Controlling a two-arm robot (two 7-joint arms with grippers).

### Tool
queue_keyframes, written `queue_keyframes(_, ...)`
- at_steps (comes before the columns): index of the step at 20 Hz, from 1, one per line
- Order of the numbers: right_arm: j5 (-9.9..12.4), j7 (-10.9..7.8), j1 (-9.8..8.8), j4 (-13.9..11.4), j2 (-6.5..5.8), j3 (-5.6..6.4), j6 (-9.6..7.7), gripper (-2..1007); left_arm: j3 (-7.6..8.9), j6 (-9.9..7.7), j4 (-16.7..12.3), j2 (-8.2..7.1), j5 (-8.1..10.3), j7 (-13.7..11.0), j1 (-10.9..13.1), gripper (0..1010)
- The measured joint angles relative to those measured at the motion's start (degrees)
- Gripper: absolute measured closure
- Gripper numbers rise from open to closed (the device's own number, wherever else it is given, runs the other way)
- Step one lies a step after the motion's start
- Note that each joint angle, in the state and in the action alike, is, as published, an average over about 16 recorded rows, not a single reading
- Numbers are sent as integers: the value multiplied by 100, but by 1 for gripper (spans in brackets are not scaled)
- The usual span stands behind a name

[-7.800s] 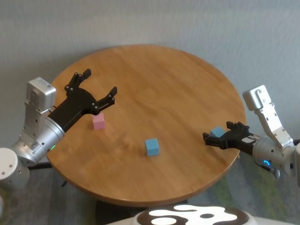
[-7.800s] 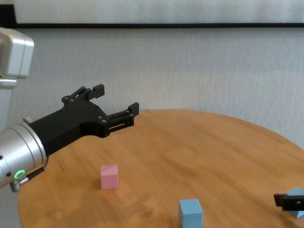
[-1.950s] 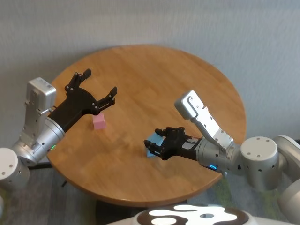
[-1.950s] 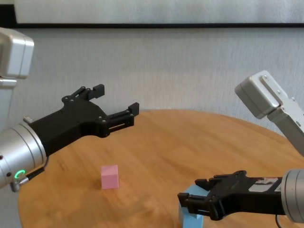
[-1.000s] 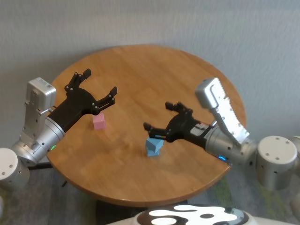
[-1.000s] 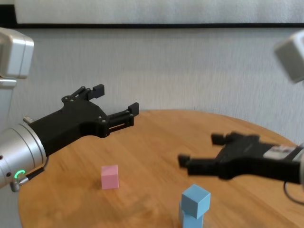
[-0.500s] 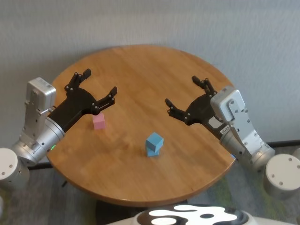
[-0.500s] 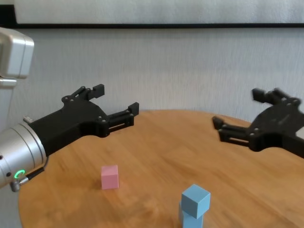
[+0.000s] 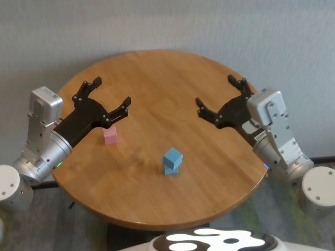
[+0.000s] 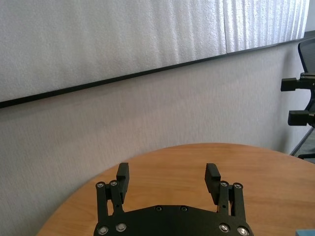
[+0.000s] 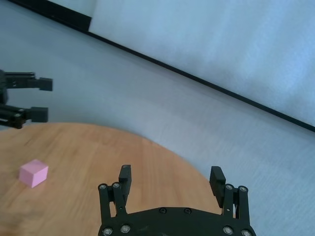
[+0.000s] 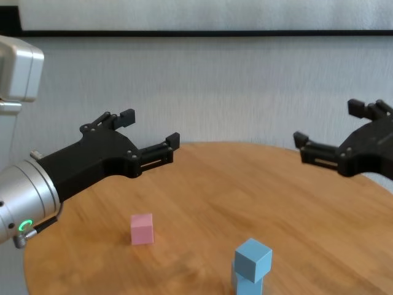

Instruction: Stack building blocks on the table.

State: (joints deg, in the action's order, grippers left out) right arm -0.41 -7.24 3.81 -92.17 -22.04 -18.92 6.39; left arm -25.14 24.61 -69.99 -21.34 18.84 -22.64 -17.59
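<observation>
Two light blue blocks [image 9: 172,160] stand stacked near the table's front middle, the upper one turned askew; the stack also shows in the chest view [image 12: 251,265]. The pink block [image 9: 110,135] sits alone on the round wooden table [image 9: 157,89] at the left, also in the chest view [image 12: 142,228] and the right wrist view [image 11: 33,172]. My left gripper [image 9: 111,95] is open and empty, held above the pink block. My right gripper [image 9: 217,95] is open and empty, raised over the table's right side, away from the stack.
A grey wall stands behind the table. The table's round edge runs close to both arms. The left wrist view shows my open left gripper [image 10: 167,176] and the right gripper [image 10: 299,101] far off.
My right gripper carried the second blue block onto the first, let go of it, then lifted and pulled back to the right. My left arm has not moved.
</observation>
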Motion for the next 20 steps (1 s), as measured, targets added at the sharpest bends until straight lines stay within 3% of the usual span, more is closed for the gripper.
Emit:
queue_keyframes(11,146,92,32,69,330,325,-95,0,0,0,0,0,0,0,0,10)
queue_keyframes(16,305,-37,81,98,442,466,-193,0,0,0,0,0,0,0,0,10)
queue_keyframes(20,456,-248,151,140,473,566,-327,0,0,0,0,0,0,0,0,10)
